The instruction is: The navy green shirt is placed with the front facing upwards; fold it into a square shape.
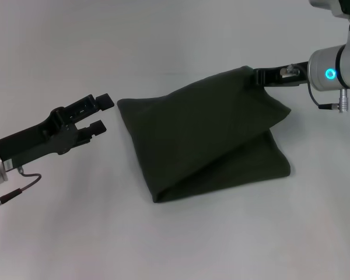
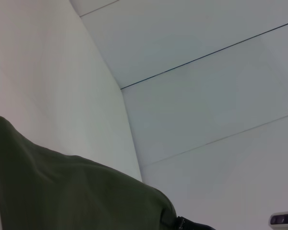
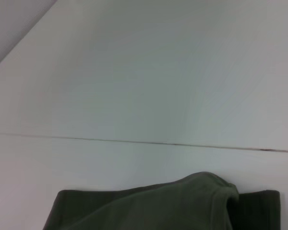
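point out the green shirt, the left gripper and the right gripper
navy green shirt (image 1: pixel 198 134), head view, middle of the folded top layer
left gripper (image 1: pixel 101 113), head view, gap between its open fingertips, just left of the shirt
right gripper (image 1: pixel 258 76), head view, fingertips pinching the shirt's raised far right corner

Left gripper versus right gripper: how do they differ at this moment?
The left gripper is open, holding nothing, beside the navy green shirt without touching it. The right gripper is shut on the shirt's far corner, holding it raised. The left sits higher; the right reaches in lower. Both have black fingers.
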{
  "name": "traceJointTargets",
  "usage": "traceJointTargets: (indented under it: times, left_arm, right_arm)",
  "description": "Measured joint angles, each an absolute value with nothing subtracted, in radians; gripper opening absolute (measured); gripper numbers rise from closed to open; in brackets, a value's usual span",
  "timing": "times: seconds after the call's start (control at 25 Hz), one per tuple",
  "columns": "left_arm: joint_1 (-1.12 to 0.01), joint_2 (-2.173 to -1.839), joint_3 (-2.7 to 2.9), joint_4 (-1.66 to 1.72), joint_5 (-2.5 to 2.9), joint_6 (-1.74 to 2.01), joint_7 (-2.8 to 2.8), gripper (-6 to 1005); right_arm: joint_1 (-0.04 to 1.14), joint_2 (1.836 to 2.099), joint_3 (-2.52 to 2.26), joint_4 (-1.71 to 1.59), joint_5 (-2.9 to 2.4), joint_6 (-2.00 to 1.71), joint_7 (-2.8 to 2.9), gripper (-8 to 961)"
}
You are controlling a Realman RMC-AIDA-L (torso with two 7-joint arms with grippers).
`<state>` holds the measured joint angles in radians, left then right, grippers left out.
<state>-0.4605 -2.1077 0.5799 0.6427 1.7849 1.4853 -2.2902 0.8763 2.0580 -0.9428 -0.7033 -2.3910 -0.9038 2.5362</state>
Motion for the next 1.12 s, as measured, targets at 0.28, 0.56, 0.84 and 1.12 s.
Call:
traceJointTargets:
  times: [0.28,0.56,0.84,1.12]
  left_arm:
    - [-0.462,-2.109,0.58,0.643,1.78,1.485,-2.29,934]
    - [-0.461,-2.109,0.58,0.643,1.778,1.485,-2.291,934]
    - [-0.462,-2.109,0.58,0.643,1.776,1.485,-2.29,934]
    - [-0.46,-2.109,0.58,0.643,1.776,1.485,-2.29,934]
  right_arm:
    - [0.88,2.056,-0.944,-0.71,-2.391,-0.901,2.533,81]
    - [0.886,2.061,-0.954,-0.672,-2.427,-0.88,2.544,81]
    - [0.887,2.056,-0.95,-0.61,-2.428,-0.889,2.559,80]
    - [0.888,2.057,-0.946,-0.609,-2.401,-0.973,2.604,80]
